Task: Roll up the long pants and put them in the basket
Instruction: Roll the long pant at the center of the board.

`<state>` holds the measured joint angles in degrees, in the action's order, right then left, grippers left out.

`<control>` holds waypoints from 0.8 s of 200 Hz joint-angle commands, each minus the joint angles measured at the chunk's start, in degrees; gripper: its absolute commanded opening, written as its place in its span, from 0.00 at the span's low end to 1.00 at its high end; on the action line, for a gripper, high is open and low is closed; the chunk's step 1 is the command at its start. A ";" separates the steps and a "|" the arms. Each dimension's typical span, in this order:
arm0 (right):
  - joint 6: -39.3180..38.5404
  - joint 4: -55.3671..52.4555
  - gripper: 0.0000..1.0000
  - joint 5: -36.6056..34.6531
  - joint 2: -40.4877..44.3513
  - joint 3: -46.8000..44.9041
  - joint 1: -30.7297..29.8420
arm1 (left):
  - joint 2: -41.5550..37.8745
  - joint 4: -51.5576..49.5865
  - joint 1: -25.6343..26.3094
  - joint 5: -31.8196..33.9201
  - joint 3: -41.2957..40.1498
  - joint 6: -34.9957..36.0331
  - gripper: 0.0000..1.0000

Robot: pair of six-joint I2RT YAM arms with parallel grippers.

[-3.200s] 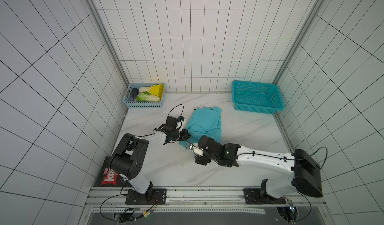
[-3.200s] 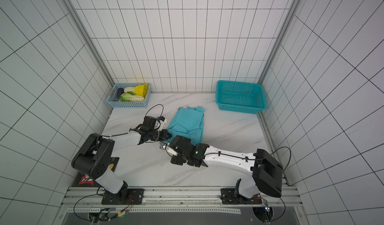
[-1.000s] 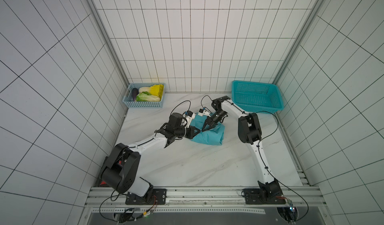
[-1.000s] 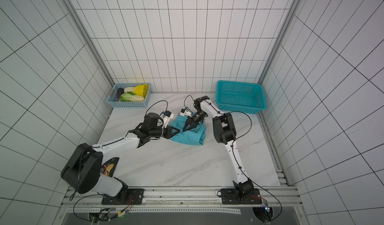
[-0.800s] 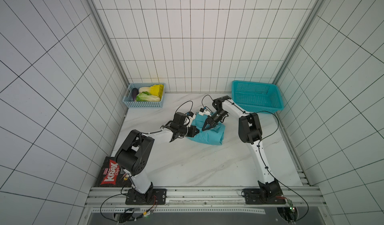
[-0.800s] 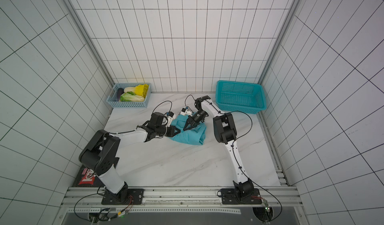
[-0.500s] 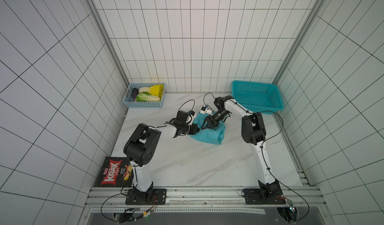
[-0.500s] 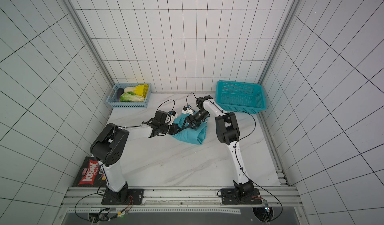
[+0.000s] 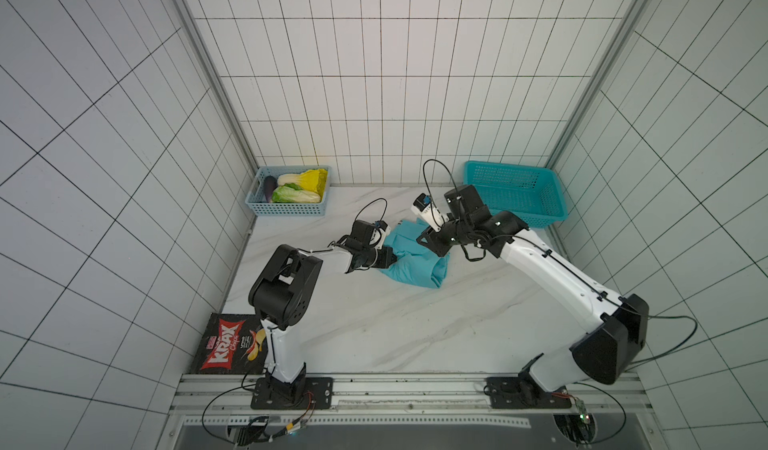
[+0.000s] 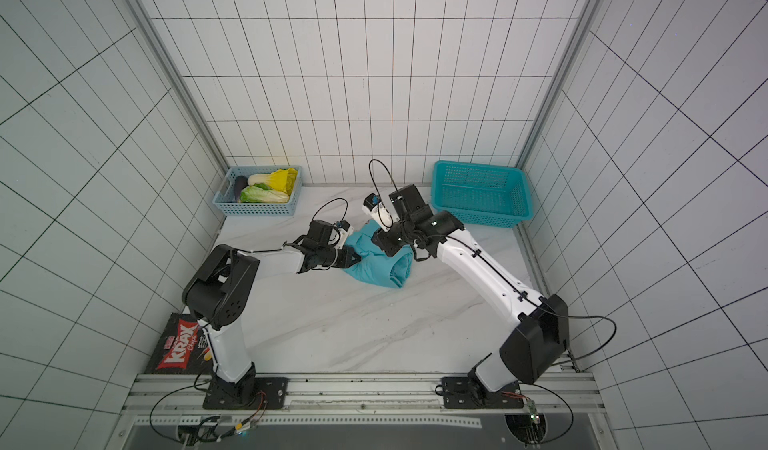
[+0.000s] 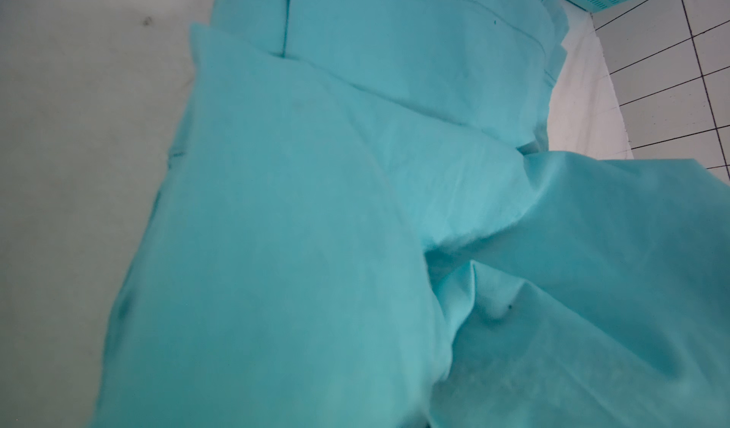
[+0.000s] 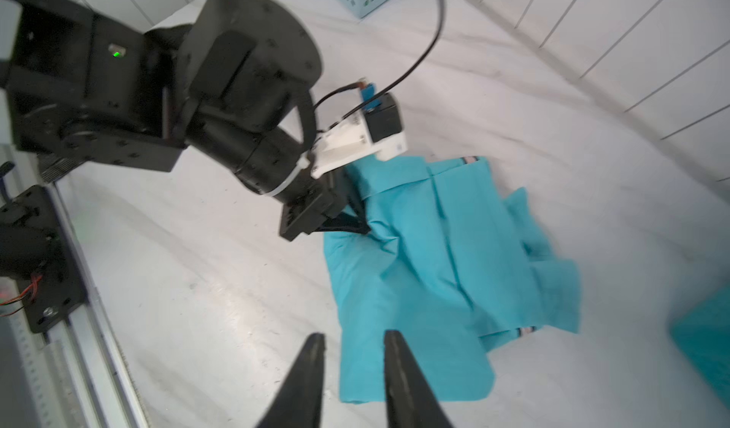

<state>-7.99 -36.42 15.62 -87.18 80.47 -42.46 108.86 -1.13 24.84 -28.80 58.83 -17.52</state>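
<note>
mid-roll: my left hand (image 12: pixel 355 224) pinches the long pants (image 9: pixel 409 261); my right hand (image 12: pixel 353 351), spread and empty, must regrip the fold next.

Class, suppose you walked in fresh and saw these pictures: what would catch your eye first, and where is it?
First, the long pants, a crumpled teal-blue heap on the white marble table between the two arms. The left gripper is shut on the heap's left edge, while the right gripper hangs above the pants, its fingers a little apart with nothing between them. Behind, against the tiled wall, stand a teal basket and a pale blue basket holding vegetables.
</note>
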 commanded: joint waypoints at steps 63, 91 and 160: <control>4.71 3.64 0.00 -2.01 -18.11 -6.52 7.74 | 1.43 -2.74 -2.94 0.42 0.89 -0.51 0.00; 2.65 4.30 0.00 -7.93 -21.11 -9.72 8.60 | 1.99 -2.82 -3.64 -1.04 1.53 -1.09 0.00; -1.06 3.82 0.44 -34.29 -6.37 -6.35 -7.33 | 1.38 -4.74 -3.70 -2.67 2.78 -1.15 0.00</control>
<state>-6.15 -31.09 -1.67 -101.54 72.27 -41.21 109.43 -3.64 21.89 -32.82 60.20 -18.96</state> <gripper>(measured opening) 0.326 0.043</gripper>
